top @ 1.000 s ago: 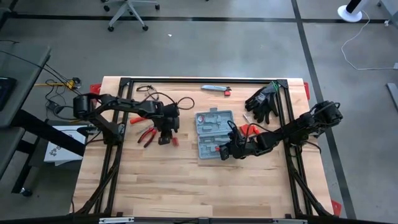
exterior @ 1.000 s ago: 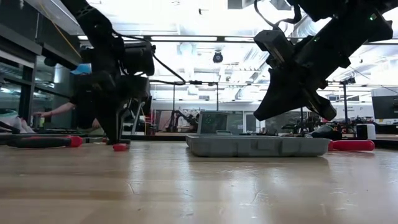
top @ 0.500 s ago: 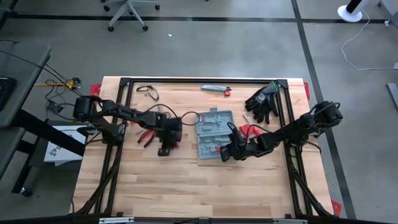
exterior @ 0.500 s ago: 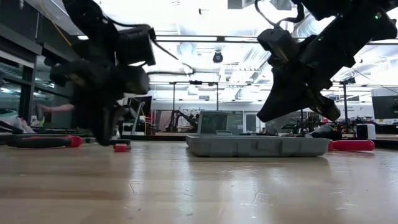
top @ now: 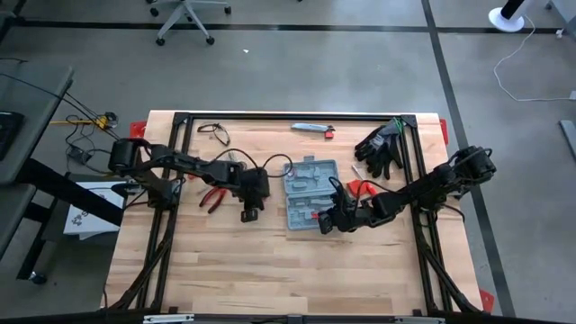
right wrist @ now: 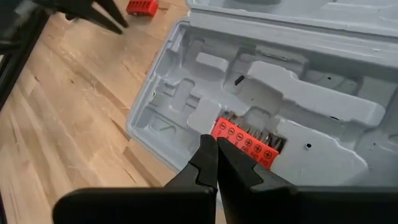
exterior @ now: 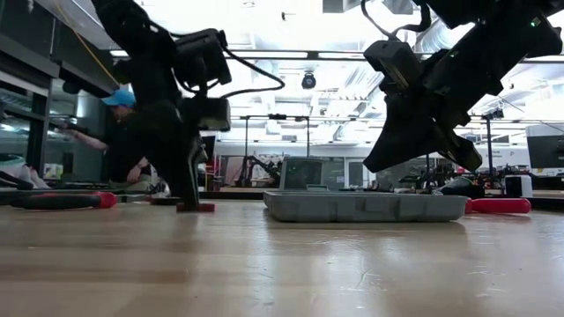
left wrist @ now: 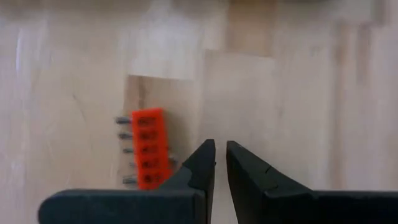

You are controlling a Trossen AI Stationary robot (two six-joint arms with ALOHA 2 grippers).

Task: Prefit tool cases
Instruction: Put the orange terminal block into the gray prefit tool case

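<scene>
The open grey-blue tool case (top: 310, 194) lies mid-table. At its right near corner the right gripper (right wrist: 217, 155) is closed, empty, tips just over a red bit holder (right wrist: 245, 143) seated inside. Left of the case, the left gripper (left wrist: 220, 159) is nearly closed, holding nothing, beside another red bit holder (left wrist: 149, 147).

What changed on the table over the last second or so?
The left gripper slid across the wood toward the tool case, taking the small red bit holder along with it. The right gripper stayed shut over the case, and the case and the red bit holder inside it did not move.
</scene>
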